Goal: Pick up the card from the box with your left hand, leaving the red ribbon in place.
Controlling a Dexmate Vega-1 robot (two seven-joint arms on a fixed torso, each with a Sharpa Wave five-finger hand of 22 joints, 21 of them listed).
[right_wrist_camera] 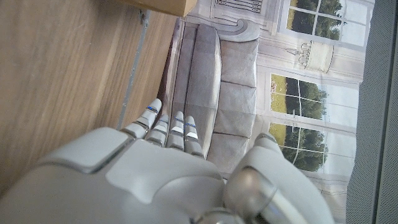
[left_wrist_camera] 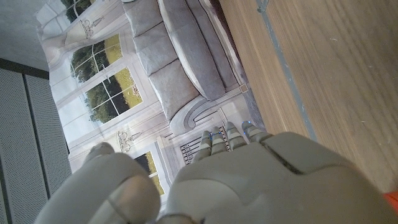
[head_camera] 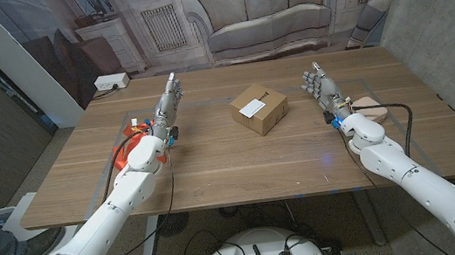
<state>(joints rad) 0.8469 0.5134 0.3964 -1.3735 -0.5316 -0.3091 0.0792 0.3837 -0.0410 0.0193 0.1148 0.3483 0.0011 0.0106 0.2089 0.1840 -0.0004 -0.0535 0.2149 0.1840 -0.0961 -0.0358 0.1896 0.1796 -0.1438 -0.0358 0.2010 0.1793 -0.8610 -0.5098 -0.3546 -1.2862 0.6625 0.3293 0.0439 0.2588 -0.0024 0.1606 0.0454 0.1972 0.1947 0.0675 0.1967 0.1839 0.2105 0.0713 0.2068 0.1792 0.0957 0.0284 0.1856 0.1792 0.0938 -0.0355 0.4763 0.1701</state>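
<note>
Head view: cardboard box [head_camera: 260, 110] sitting near the middle of the wooden bench [head_camera: 214, 160], slightly toward one o'clock from centre, one corner turned toward the camera. White card [head_camera: 252, 105] lying flat on the box's top, at its eight o'clock side. No telling a red ribbon apart on the box at this size. Left hand [head_camera: 167, 107] raised over the bench at about nine o'clock from the box, well apart from it, fingers straight and held close together, holding nothing. Right hand [head_camera: 325, 91] at about three o'clock from the box, also well apart, fingers spread a little and pointing away from the robot, holding nothing. Orange and red bits (too small to name) beside the left forearm near the bench's nine o'clock edge. Tan rounded thing [head_camera: 370, 111] on the bench just beside the right wrist, with a black cable running past it.

Left wrist view: back of the left hand [left_wrist_camera: 249, 180], fingertips [left_wrist_camera: 214, 140] lined up side by side, the sofa backdrop beyond them, nothing in the grasp.

Right wrist view: back of the right hand [right_wrist_camera: 155, 174], fingers [right_wrist_camera: 168, 127] extended, a corner of the box [right_wrist_camera: 168, 6] at the picture's edge.
</note>
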